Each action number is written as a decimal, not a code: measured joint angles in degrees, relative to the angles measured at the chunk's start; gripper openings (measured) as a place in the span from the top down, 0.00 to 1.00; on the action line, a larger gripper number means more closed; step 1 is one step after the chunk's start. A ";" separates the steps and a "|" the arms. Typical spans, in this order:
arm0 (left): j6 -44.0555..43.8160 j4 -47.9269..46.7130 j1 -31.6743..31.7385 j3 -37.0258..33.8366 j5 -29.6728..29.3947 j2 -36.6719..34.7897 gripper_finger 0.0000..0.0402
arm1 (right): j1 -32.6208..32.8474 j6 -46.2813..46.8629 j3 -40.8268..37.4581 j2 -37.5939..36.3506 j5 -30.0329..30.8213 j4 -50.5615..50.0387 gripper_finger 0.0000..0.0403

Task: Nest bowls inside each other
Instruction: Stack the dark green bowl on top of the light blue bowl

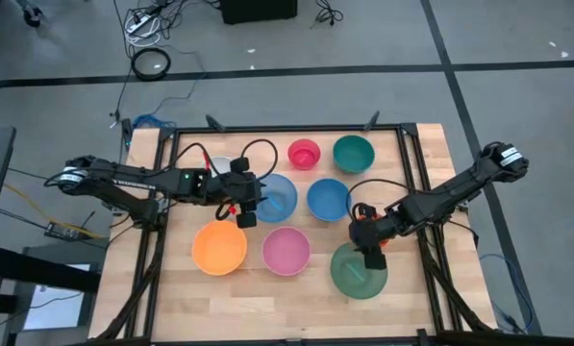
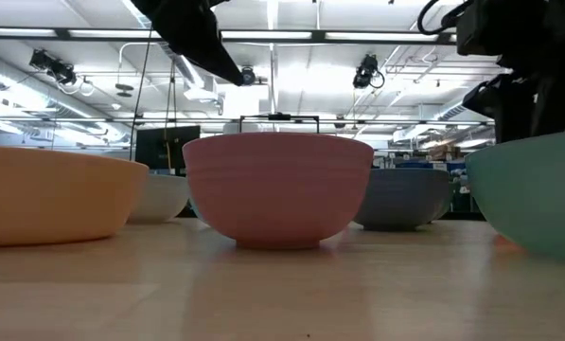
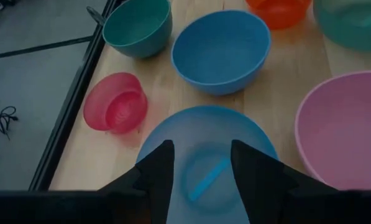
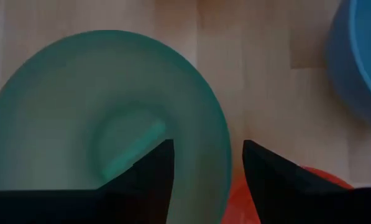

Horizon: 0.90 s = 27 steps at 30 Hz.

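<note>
Round plastic bowls upright, un-nested, mid-frame: small pink (image 1: 305,153), green (image 1: 353,153), two blue (image 1: 328,199), orange (image 1: 219,247), large pink (image 1: 287,250), large green (image 1: 358,272).

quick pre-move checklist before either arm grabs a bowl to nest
1. Left hand open: ok, its fingers stand apart above the light blue bowl.
2. Right hand open: ok, its fingers straddle the rim of the large green bowl.
3. Either hand holding a bowl: ok, neither grips one yet.
4. Large green bowl free to receive another: ok, its inside shows bare in the right wrist view.
5. Small orange-red bowl beside the right hand clear of its fingers: cannot tell.
6. Nesting started: not ok, the orange bowl and pink bowl sit separate.
</note>
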 joint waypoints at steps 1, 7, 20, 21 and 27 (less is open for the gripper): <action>0.00 0.04 0.00 0.00 0.00 -0.01 0.58 | 0.00 -0.47 -0.01 0.50 0.40 -0.06 0.56; -0.29 -1.21 0.00 0.00 0.00 0.00 0.58 | -0.58 -3.54 -0.02 6.61 0.72 0.11 0.56; -1.60 -4.32 0.00 0.00 0.01 0.00 0.58 | -0.92 -6.46 -0.04 12.66 -0.90 4.16 0.92; -1.96 -5.12 0.00 0.00 0.01 0.01 0.58 | -0.94 -6.97 -0.04 12.05 -1.41 4.88 0.95; -4.66 -9.17 -0.02 0.00 0.00 0.02 0.58 | -1.93 -7.56 1.14 9.10 1.27 4.88 0.99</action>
